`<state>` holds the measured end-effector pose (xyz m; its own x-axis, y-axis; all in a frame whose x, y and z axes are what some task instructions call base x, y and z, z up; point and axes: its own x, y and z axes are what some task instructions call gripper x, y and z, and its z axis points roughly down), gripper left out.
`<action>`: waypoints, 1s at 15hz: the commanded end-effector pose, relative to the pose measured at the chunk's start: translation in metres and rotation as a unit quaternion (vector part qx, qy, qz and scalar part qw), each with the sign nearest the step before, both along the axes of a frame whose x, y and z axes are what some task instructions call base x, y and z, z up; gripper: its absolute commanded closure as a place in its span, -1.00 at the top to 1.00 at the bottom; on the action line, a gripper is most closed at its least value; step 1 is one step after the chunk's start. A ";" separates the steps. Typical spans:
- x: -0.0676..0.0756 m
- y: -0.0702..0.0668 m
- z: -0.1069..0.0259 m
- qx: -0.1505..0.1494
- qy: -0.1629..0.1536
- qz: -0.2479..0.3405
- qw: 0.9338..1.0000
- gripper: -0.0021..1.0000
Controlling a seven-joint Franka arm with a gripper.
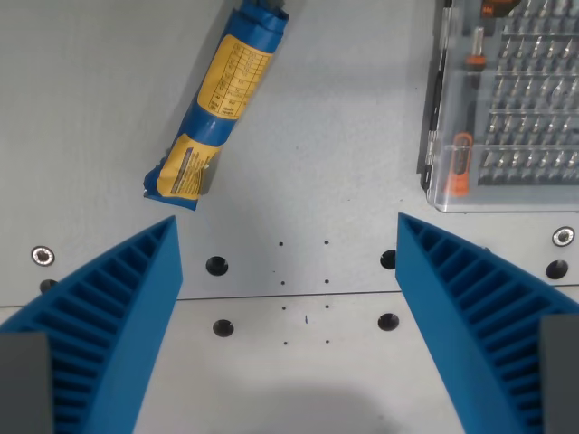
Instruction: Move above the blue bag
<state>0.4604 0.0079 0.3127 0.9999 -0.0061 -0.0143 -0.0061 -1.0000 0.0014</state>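
The blue bag (222,101) is a long blue packet with yellow labels. It lies slanted on the grey table at the wrist view's upper left, running from the top edge down to the left. My gripper (288,233) is open and empty. Its two blue ribbed fingers (118,312) rise from the bottom corners. The bag's lower end sits just above the tip of the finger on the wrist view's left, apart from it. The bag's top end is cut off by the frame's edge.
A clear plastic case (507,99) holding rows of metal bits, with an orange-and-black screwdriver inside, lies at the wrist view's upper right. The grey table (344,154) has a seam and several screw holes (217,266) between the fingers.
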 end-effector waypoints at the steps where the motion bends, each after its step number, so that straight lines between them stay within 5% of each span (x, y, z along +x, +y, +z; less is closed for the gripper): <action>1: 0.001 0.003 -0.006 -0.002 -0.018 -0.045 0.999 1.00; 15: 0.004 0.020 -0.060 0.002 -0.040 -0.167 0.985 1.00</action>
